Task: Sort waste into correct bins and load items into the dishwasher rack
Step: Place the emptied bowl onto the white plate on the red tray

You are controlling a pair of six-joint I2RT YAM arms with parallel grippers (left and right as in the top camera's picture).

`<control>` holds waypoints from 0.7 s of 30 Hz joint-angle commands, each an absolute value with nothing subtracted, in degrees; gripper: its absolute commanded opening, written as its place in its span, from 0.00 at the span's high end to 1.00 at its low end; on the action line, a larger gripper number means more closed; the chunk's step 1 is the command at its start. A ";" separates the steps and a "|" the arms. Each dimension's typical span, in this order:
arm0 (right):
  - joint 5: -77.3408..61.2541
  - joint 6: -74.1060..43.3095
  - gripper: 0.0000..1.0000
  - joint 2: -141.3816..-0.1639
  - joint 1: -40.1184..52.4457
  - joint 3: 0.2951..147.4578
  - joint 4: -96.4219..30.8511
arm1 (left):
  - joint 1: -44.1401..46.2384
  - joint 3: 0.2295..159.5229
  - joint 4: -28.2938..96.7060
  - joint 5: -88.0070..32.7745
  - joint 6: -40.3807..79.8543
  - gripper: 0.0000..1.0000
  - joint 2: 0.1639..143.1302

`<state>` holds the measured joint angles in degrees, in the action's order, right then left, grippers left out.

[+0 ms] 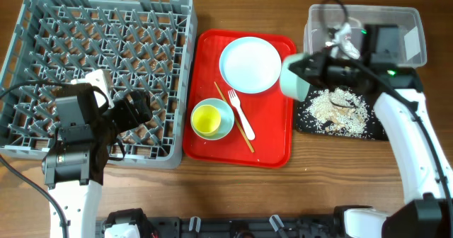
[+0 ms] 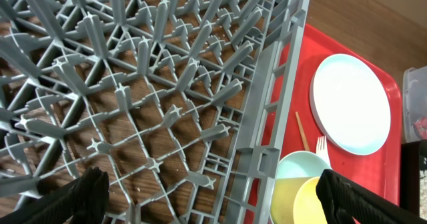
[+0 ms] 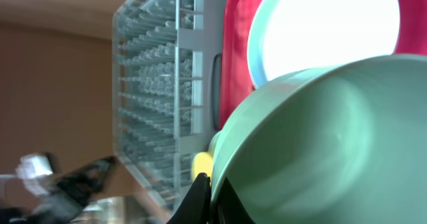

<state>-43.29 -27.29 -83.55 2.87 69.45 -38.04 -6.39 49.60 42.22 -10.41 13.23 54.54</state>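
Observation:
My right gripper [image 1: 306, 66] is shut on the rim of a pale blue-green bowl [image 1: 293, 77], which hangs tipped on its side at the left end of the black tray [image 1: 306, 125]. Beige food scraps [image 1: 338, 109] lie on that tray. In the right wrist view the bowl [image 3: 320, 144] fills the lower right of the frame, its rim pinched between the fingertips [image 3: 200, 197]. On the red serving tray sit a white plate [image 1: 249, 64], a second bowl [image 1: 223, 125] with a yellow cup [image 1: 207, 120] in it, a fork [image 1: 239, 110] and chopsticks [image 1: 235, 123]. My left gripper [image 1: 131, 114] is open and holds nothing, above the dishwasher rack [image 1: 99, 61] near its front right corner.
The clear tub [image 1: 417, 25] stands at the back right behind the black tray, partly covered by my right arm. The red serving tray [image 1: 272, 149] lies between rack and black tray. In the left wrist view the rack wall [image 2: 267, 117] runs beside the plate [image 2: 350, 104] and cup [image 2: 300, 201].

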 commanded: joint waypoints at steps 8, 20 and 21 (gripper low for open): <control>-12.19 -7.84 0.96 -88.53 19.29 76.60 -30.37 | -6.66 50.65 42.09 -10.90 13.96 0.00 54.61; -9.43 -4.51 0.95 -106.37 27.44 76.60 -20.71 | -6.66 50.65 42.09 -10.90 13.96 0.00 54.61; -9.45 -4.54 0.95 -107.18 27.83 76.60 -20.62 | -6.66 50.65 42.09 -10.90 13.96 0.00 54.61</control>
<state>-11.05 -5.91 -103.26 26.39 75.64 -21.65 -6.39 49.60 42.22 -10.41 13.23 54.54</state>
